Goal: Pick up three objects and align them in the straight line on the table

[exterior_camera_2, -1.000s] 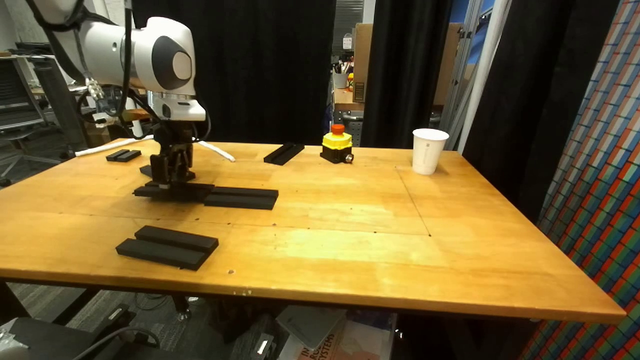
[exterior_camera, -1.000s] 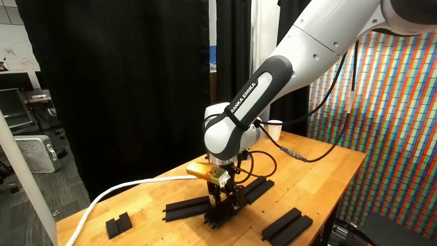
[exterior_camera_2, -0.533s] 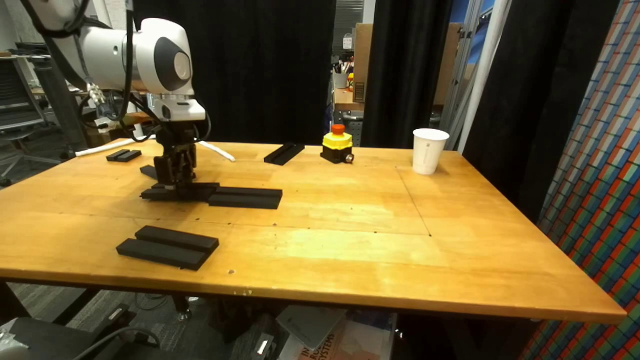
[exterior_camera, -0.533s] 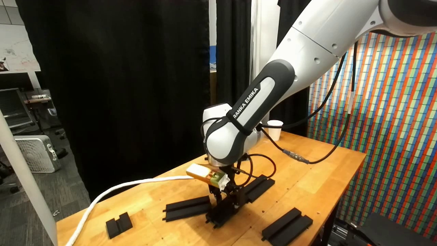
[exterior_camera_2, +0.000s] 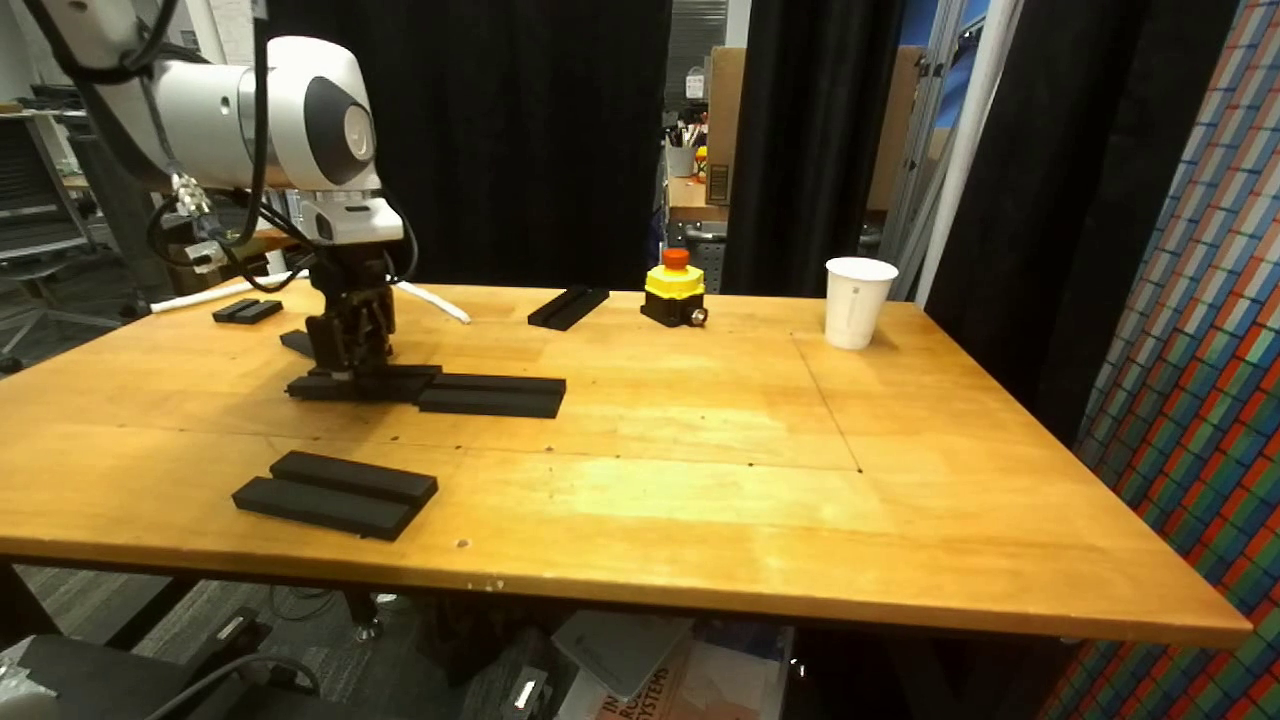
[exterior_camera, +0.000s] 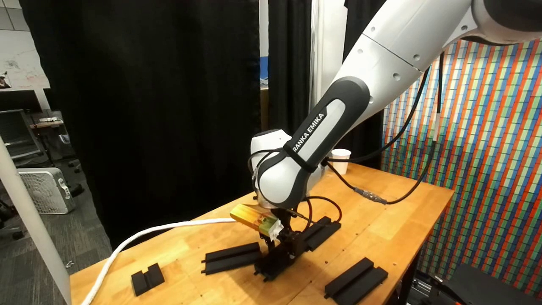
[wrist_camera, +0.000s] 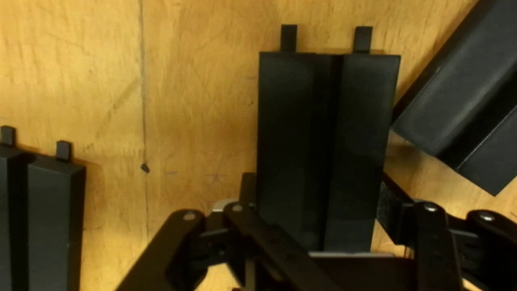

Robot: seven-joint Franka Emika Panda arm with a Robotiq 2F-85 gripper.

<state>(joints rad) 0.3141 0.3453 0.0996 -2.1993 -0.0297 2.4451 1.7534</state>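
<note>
My gripper (wrist_camera: 317, 192) is shut on a black grooved bar (wrist_camera: 288, 121), a finger against each long side; two small tabs stick out of its free end. The gripper (exterior_camera: 281, 254) and this bar (exterior_camera_2: 320, 388) are low at the table (exterior_camera_2: 700, 520) in both exterior views. A second black bar (exterior_camera_2: 490, 397) lies end to end with it, roughly in line with a small sideways step; it also shows in an exterior view (exterior_camera: 322, 235). A third bar (exterior_camera: 233, 257) lies angled close beside the held one, on the right in the wrist view (wrist_camera: 456, 109).
A wider black block (exterior_camera: 356, 280) lies near the table edge, at left in the wrist view (wrist_camera: 48, 218). A small stubby block (exterior_camera: 147, 279), another black bar (exterior_camera_2: 568, 307), a red-yellow stop button (exterior_camera_2: 675, 285), a white cup (exterior_camera_2: 855, 305) and a white cable (exterior_camera: 169, 226) are also there.
My gripper and the held bar have shifted slightly, with the second bar pushed the same way along their length. Most of this came in the first half second. The other pieces have not moved.
</note>
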